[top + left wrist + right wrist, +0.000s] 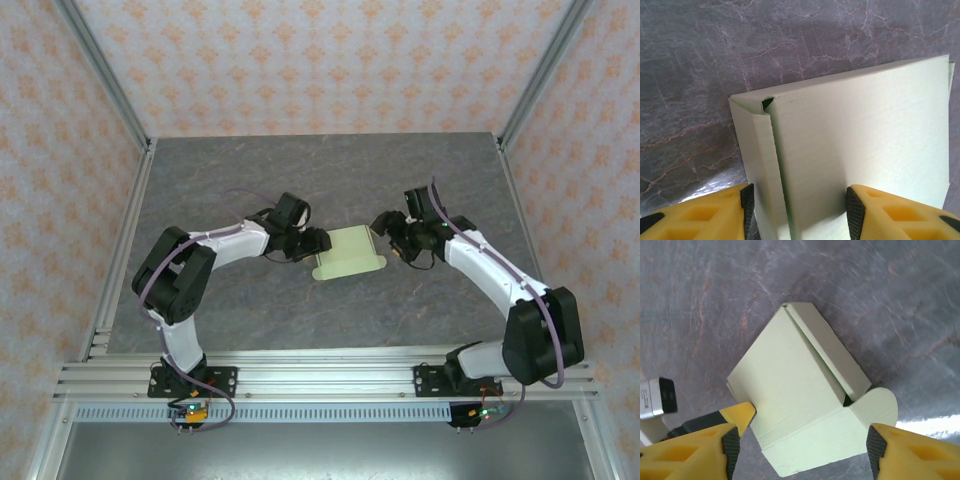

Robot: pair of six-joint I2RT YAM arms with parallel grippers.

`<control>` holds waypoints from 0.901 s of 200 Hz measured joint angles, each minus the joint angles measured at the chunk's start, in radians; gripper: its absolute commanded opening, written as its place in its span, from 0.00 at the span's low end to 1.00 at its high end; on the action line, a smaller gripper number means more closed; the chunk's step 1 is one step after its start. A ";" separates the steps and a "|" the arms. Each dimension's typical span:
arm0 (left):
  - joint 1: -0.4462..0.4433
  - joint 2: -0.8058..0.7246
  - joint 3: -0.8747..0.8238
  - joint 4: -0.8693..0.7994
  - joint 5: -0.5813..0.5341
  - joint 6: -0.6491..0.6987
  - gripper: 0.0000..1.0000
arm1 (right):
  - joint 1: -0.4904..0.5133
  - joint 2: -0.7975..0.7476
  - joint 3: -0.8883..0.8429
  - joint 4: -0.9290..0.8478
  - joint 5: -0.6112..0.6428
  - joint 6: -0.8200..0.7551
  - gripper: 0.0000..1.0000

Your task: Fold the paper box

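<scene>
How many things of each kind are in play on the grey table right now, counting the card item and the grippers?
paper box: 1
two-finger grippers: 2 (left gripper, right gripper)
Total: 3

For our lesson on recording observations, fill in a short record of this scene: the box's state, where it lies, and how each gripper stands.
Object: paper box, pale green card, partly folded, one long flap turned over
Location: on the grey table, between the two arms
Left gripper: jaws apart, astride the box's folded edge
Right gripper: jaws apart, above and to the right of the box
Firm grip: none seen
</scene>
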 measured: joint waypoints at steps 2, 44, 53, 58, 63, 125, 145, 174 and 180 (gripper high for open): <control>0.000 0.002 0.003 -0.006 -0.001 0.004 0.53 | 0.001 0.005 0.005 -0.002 0.003 -0.018 0.64; 0.000 0.007 0.056 -0.097 -0.064 0.118 0.54 | 0.042 0.172 0.068 -0.031 0.095 -0.230 0.62; 0.000 0.007 0.058 -0.109 -0.077 0.142 0.54 | 0.042 0.203 0.069 -0.037 0.111 -0.265 0.61; 0.000 0.007 0.059 -0.113 -0.082 0.156 0.54 | 0.042 0.220 0.070 -0.038 0.120 -0.283 0.60; 0.000 0.007 0.059 -0.117 -0.088 0.165 0.54 | 0.041 0.238 0.072 -0.039 0.128 -0.298 0.59; 0.004 0.008 0.056 -0.112 -0.121 0.248 0.54 | 0.046 0.344 0.133 -0.025 0.124 -0.398 0.55; 0.004 0.011 0.056 -0.104 -0.126 0.269 0.49 | 0.046 0.344 0.159 -0.055 0.126 -0.410 0.56; 0.004 0.016 0.056 -0.088 -0.134 0.283 0.49 | 0.048 0.340 0.219 -0.079 0.112 -0.440 0.56; 0.004 0.017 0.056 -0.085 -0.136 0.283 0.49 | 0.048 0.336 0.221 -0.078 0.107 -0.447 0.56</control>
